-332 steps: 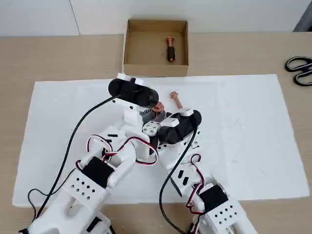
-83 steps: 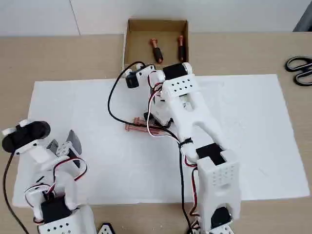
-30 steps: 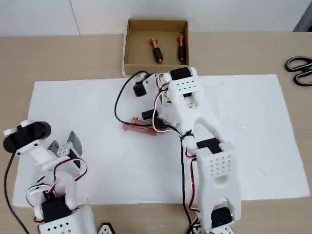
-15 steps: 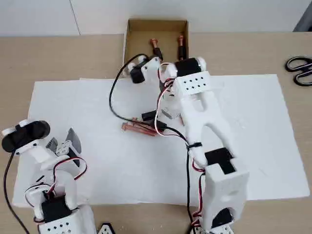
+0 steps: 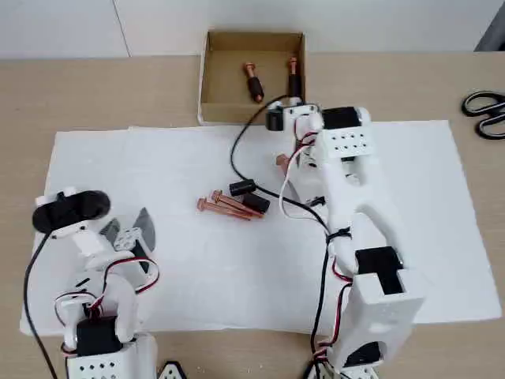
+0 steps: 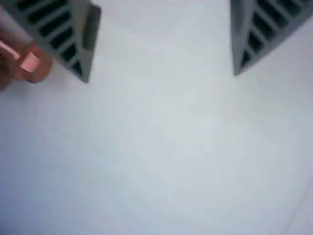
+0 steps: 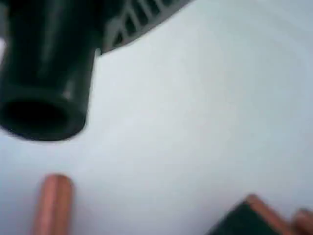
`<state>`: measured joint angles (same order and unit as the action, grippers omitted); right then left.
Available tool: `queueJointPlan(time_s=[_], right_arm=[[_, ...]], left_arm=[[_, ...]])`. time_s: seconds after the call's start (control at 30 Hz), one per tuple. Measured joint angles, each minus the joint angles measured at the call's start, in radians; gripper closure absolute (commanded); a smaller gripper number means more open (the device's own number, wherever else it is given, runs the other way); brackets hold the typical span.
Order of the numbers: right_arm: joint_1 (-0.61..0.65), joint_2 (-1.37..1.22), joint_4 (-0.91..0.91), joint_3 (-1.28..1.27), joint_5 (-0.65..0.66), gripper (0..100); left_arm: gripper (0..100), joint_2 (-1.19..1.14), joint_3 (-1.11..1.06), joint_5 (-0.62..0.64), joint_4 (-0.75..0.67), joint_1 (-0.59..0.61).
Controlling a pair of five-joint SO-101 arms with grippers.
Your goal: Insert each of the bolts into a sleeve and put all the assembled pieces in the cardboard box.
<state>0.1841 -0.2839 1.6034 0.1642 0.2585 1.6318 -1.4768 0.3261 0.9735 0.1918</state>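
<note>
The cardboard box [image 5: 207, 75] at the back holds two bolts in black sleeves [image 5: 253, 82] [image 5: 293, 76]. Loose copper bolts [image 5: 224, 206] lie mid-sheet beside two black sleeves [image 5: 241, 188] [image 5: 255, 203]. My right gripper [image 5: 293, 160] hangs just in front of the box, mostly hidden under its arm. In the right wrist view a black sleeve [image 7: 46, 73] sits against the grey finger [image 7: 142, 17], open end down, above a copper bolt end [image 7: 54, 205]. My left gripper [image 5: 130, 229] [image 6: 160, 76] stands open over bare paper at the front left, a copper bolt head [image 6: 29, 63] beside one finger.
A white paper sheet [image 5: 410, 237] covers the table's middle. Scissors [image 5: 485, 110] lie at the far right edge. The right arm's black cable [image 5: 237, 154] loops over the sheet near the loose parts. Wood table [image 5: 95, 87] runs to the left of the box.
The right arm has swung to the right, away from the box's front left corner. The left arm has shifted right, toward the loose bolts, its gripper still open.
</note>
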Motion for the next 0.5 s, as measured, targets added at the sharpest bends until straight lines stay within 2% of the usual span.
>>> queueJointPlan(time_s=[0.27,0.5], right_arm=[[-0.107,0.000,-0.121,-0.137,0.000,98.7],[-0.106,0.000,-0.190,-0.222,0.000,98.3]], left_arm=[[82,0.000,0.000,0.000,0.000,-0.074],[82,0.000,0.000,0.000,0.000,-0.135]])
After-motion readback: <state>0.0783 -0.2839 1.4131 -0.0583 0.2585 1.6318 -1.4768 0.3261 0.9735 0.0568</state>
